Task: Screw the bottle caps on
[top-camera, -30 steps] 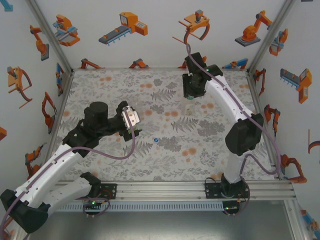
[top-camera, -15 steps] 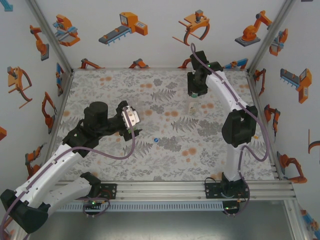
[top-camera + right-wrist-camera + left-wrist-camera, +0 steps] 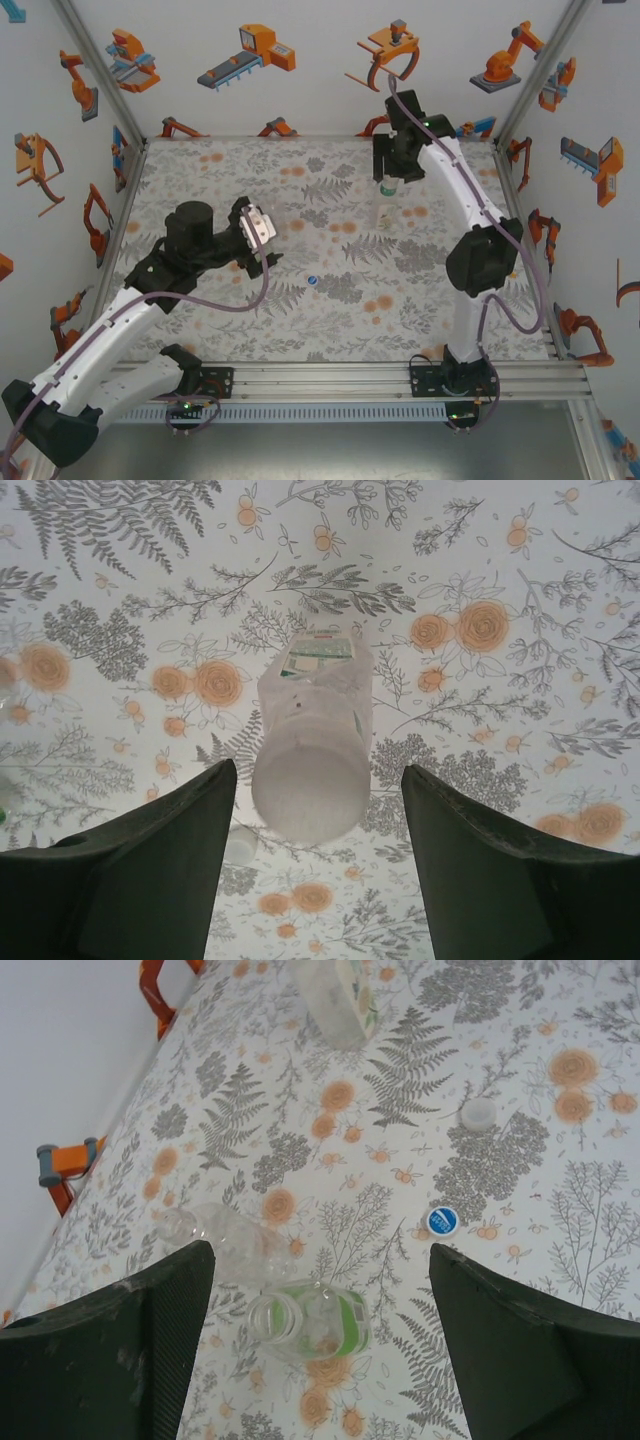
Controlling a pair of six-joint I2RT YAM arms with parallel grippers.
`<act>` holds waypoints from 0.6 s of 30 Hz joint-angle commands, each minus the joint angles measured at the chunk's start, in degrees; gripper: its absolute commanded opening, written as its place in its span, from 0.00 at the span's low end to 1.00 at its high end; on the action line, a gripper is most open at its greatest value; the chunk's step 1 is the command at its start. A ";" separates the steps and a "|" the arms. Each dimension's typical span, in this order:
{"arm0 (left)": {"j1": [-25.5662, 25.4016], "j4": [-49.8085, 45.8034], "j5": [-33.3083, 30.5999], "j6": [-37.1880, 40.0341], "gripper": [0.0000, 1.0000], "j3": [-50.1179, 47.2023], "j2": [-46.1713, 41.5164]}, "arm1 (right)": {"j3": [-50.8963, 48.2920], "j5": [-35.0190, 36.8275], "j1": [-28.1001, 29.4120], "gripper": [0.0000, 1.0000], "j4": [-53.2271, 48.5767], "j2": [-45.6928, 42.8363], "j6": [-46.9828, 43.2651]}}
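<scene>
Since the earlier frames the right arm has shifted slightly over the rear right bottle, and its jaws have parted; the left arm has barely shifted. Right gripper (image 3: 318,770): released, jaws moderately spread, hanging directly above the upright bottle (image 3: 315,695) with both fingers clear of it on either side. That bottle carries a white cap (image 3: 305,790) on its neck and a green-and-white label, and stands on the worktop (image 3: 520,560) toward the rear right. Whether the cap is fully tight cannot be confirmed. Left gripper (image 3: 320,1255): released, jaws wide, holding nothing, poised above a green-labelled bottle (image 3: 310,1322) that stands upright with its neck plainly open. Just beside that stands a clear bottle (image 3: 225,1245), also upright; whether its mouth is capped cannot be made out. A blue cap (image 3: 442,1222) and a whitish cap (image 3: 478,1113) sit loose on the worktop, near these two bottles but apart from them. Assessment: one bottle appears done; at least one more remains to be capped, probably two.
</scene>
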 commanded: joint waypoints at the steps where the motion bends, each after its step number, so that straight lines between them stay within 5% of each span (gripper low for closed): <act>1: 2.81 4.67 -1.37 -7.08 0.81 0.08 0.76 | 2.03 1.23 0.26 0.62 -3.21 -6.36 -0.98; 10: 9.20 8.22 -6.36 -17.90 0.81 1.55 1.61 | -17.12 -9.25 5.84 0.60 12.06 -23.16 -5.18; 18: 10.64 9.40 -8.01 -17.97 0.82 0.71 0.46 | -49.68 -18.33 17.06 0.60 52.65 -37.40 -9.57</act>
